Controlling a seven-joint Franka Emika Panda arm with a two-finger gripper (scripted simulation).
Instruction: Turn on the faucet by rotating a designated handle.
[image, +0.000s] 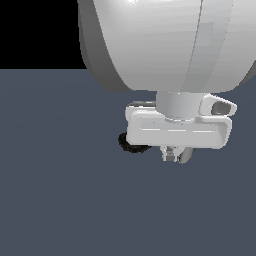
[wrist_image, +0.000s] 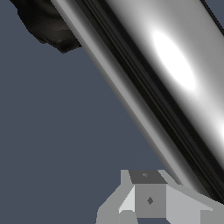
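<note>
Lying just beside the gripper: the handle.

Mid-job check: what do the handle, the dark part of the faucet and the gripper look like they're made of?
The handle looks like polished chrome metal: it has a bright white glare and long mirror streaks. The faucet shows a black, matte, bumpy part, perhaps rubber or plastic; it gives almost no shine. The gripper looks like smooth white and grey plastic, or painted metal, with soft, even shading. As a render, it leaves all of this uncertain.

Shiny chrome handle crossing diagonally, black faucet part, one claw finger beside handle
</note>
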